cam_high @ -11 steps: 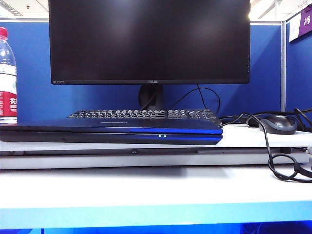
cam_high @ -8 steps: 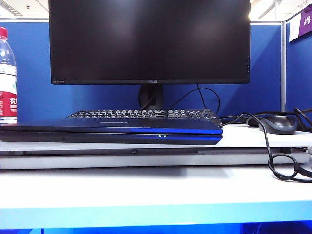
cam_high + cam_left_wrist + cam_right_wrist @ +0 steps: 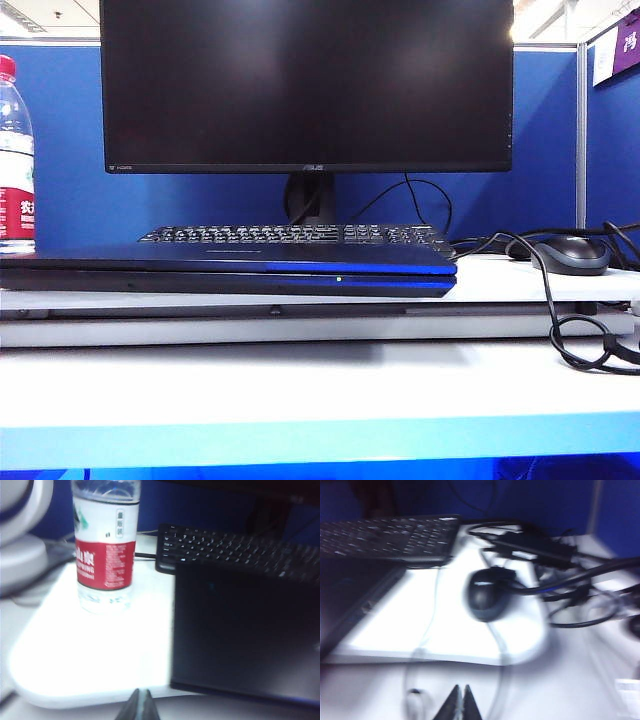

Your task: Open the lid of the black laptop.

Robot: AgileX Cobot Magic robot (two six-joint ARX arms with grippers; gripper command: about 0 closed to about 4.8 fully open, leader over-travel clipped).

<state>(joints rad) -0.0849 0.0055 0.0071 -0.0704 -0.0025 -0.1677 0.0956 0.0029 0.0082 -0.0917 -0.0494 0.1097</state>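
Lying shut on the white desk (image 3: 300, 390) before blue partitions, the black laptop (image 3: 230, 270) is sitting untouched; left gripper (image 3: 141, 705) and right gripper (image 3: 459, 702) are hovering at the desk's front edge, fingers closed.

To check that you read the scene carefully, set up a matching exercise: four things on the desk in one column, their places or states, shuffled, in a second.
Things:
1. black laptop
2. water bottle
3. mouse
4. keyboard

Places or states:
A. far left, red label
B. right of the laptop, cabled
C. lid shut, lying flat
D. behind the laptop, under the monitor

Pairs: 1-C, 2-A, 3-B, 4-D
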